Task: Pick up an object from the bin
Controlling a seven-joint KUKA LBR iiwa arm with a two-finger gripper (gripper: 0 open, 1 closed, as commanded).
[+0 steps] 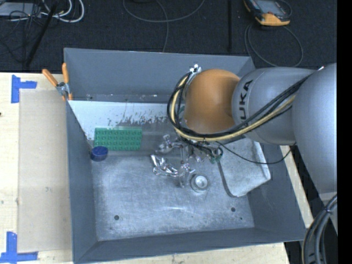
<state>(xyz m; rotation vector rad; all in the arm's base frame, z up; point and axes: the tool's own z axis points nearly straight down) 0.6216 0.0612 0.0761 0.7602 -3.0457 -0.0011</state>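
Observation:
My gripper (175,161) hangs low over the middle of the bin floor, under the arm's orange cover. A small round silvery thing (199,183) lies on the floor just to its lower right, close to the gripper's metal parts; whether they touch I cannot tell. A flat silvery-grey plate (250,172) lies to the right of the gripper, partly under the arm. Nothing shows as held.
A green studded plate (117,138) leans at the back left wall, well left of the gripper. A small blue cap (99,154) sits beside its lower left corner. The arm and its cables cover the bin's back right part.

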